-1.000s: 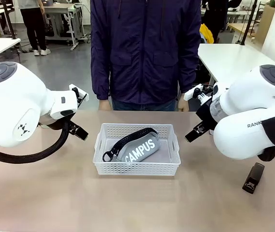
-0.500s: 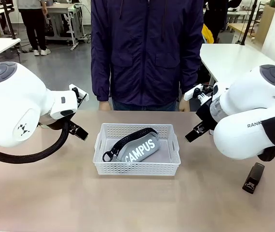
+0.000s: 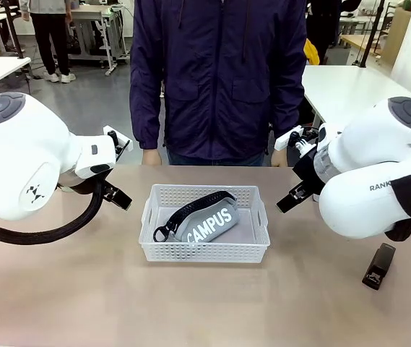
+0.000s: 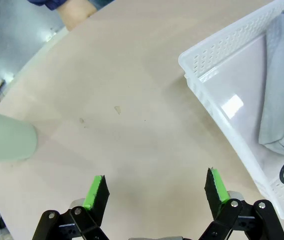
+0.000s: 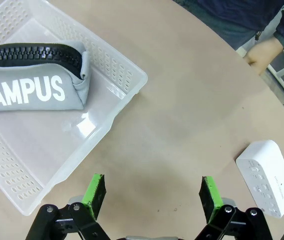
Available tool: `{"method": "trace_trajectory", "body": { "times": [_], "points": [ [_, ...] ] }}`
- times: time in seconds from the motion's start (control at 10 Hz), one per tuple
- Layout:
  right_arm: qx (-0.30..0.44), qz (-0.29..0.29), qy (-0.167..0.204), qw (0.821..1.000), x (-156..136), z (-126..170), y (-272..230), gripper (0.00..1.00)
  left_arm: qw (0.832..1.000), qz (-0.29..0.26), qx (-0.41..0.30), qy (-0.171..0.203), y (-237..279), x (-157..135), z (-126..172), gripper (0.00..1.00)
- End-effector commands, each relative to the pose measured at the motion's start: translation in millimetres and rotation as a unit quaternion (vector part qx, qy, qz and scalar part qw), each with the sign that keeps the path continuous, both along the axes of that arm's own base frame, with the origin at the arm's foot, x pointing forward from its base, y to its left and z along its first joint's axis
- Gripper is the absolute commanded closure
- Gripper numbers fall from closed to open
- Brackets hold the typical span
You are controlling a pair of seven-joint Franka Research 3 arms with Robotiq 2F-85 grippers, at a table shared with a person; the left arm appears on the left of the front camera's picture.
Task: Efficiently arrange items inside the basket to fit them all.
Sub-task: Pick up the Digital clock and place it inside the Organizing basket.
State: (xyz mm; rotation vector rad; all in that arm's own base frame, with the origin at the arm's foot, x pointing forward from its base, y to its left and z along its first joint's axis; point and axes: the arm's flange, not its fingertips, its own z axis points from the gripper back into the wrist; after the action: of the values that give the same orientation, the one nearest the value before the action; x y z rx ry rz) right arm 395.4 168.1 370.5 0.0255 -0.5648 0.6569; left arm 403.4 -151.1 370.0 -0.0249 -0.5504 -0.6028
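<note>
- Front view: the white basket (image 3: 204, 252) sits mid-table, just in front of the person (image 3: 218, 79) standing at the far edge.
- The grey CAMPUS pouch (image 3: 209, 220) lies inside the basket, slanted from the near-left corner towards the far right, with its black zipper facing far-left.
- Also in the front view, the black stapler (image 3: 378, 266) lies on the table (image 3: 82, 296) at the near right, under the right arm (image 3: 378, 181) and well apart from the basket.
- The left arm (image 3: 24, 166) is left of the basket and the right arm is right of it, both raised off the table.
- Left wrist view: the left gripper (image 4: 156, 185) hangs over bare table left of the basket, with its green pads spread wide and nothing between them.
- That view adds the pale green cup (image 4: 7, 142) at the table's left side, well apart from the basket; I cannot tell whether it is upright or lying.
- Right wrist view: the right gripper (image 5: 153, 194) hovers over bare table just right of the basket's right end, its fingers spread wide around nothing.
- That view adds the small white box (image 5: 266, 177), flat on the table right of the basket and well clear of it.
- The person's hand (image 5: 264, 50) rests at the table's far edge.
</note>
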Motion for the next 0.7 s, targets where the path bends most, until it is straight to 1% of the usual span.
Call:
{"method": "trace_trajectory", "body": {
  "times": [0.0, 0.1, 0.2, 0.3, 0.4, 0.5, 0.6],
  "points": [
    [0.0, 0.0, 0.0, 1.0, 0.0, 0.0, 0.0, 0.0, 1.0, 0.0, 0.0, 0.0, 0.0, 0.0, 0.0, 0.0],
    [0.009, -0.002, 0.01, 1.0, -4.8, 7.3, -2.7, 0.0, 1.0, 0.004, -0.016, 0.004, 6.8, -8.6, 11.0, 0.0],
    [0.018, -0.004, 0.015, 1.0, -12.2, 18.3, -9.0, 0.0, 0.999, -0.006, -0.018, 0.027, 15.4, -20.1, 22.9, 0.0],
    [0.012, 0.004, 0.035, 0.999, -21.7, 33.3, -19.1, 0.0, 0.999, -0.004, -0.024, 0.042, 25.2, -32.7, 36.7, 0.0],
    [0.028, 0.008, 0.064, 0.998, -31.9, 50.0, -33.4, 0.0, 0.994, 0.044, -0.069, 0.075, 37.2, -41.1, 54.6, 0.0],
    [0.092, -0.013, 0.104, 0.99, -43.2, 72.6, -56.2, 0.0, 0.98, 0.114, -0.131, 0.097, 49.8, -53.4, 74.6, 0.0],
    [0.166, -0.044, 0.13, 0.977, -54.3, 94.2, -80.6, 0.0, 0.975, 0.102, -0.166, 0.11, 70.0, -69.1, 90.3, 0.0]
  ]
}}
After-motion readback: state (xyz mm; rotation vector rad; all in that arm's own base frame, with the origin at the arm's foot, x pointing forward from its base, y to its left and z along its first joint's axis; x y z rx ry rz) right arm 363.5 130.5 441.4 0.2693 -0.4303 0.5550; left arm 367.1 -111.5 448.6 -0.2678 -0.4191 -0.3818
